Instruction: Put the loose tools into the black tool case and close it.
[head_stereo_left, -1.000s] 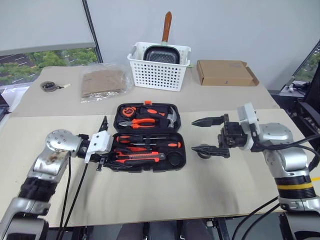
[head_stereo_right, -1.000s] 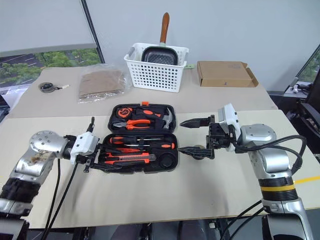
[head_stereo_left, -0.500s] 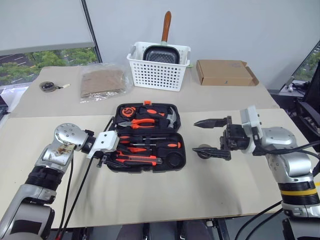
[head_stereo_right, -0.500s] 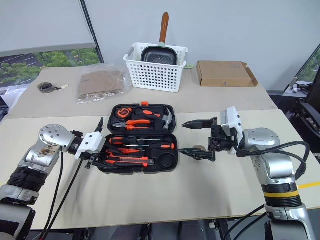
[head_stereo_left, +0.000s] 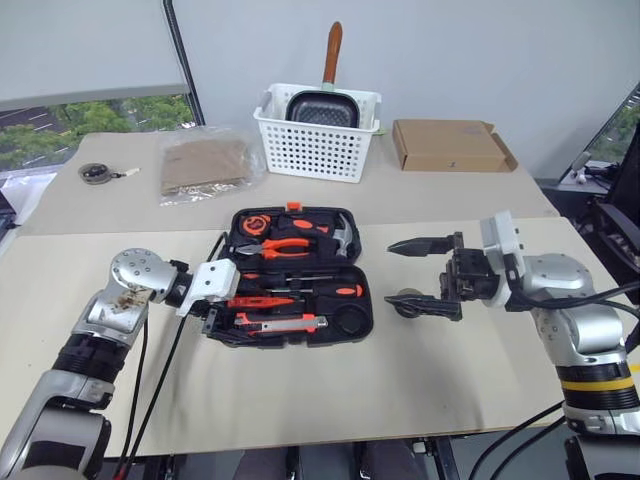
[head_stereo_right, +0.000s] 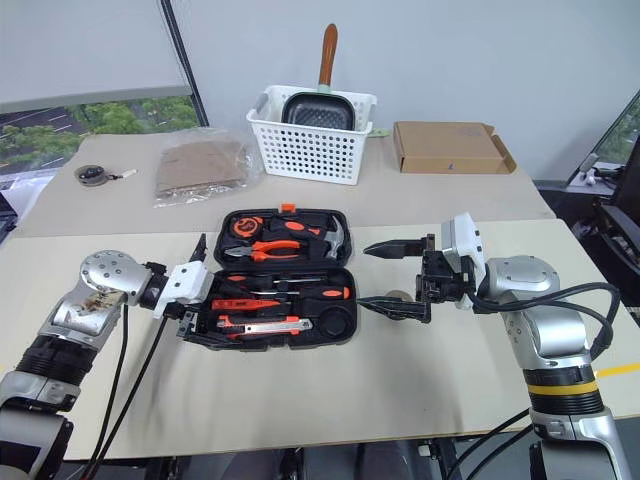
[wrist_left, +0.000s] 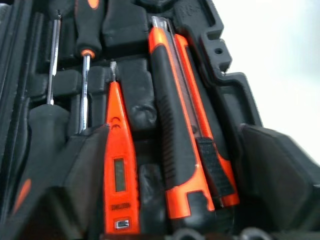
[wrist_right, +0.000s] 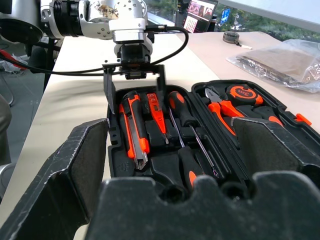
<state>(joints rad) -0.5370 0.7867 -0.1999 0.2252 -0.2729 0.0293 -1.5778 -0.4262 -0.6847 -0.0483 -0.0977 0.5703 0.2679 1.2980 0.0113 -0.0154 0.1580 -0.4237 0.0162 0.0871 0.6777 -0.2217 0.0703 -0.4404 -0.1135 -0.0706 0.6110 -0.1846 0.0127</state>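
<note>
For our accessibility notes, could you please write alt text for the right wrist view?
An open black tool case lies on a beige table, holding an orange-black utility knife, a small orange screwdriver, two long screwdrivers, pliers and a tape measure. The open left gripper hangs over its far end, and the right gripper's fingers frame the foreground.

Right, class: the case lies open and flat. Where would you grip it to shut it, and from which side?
Probably the far rim of the case, beside the orange latch, coming in from the far side. Both halves lie flat with the hinge across the middle, so that far edge is the free one; lifted there, the half should swing up and over towards the robot.
</note>
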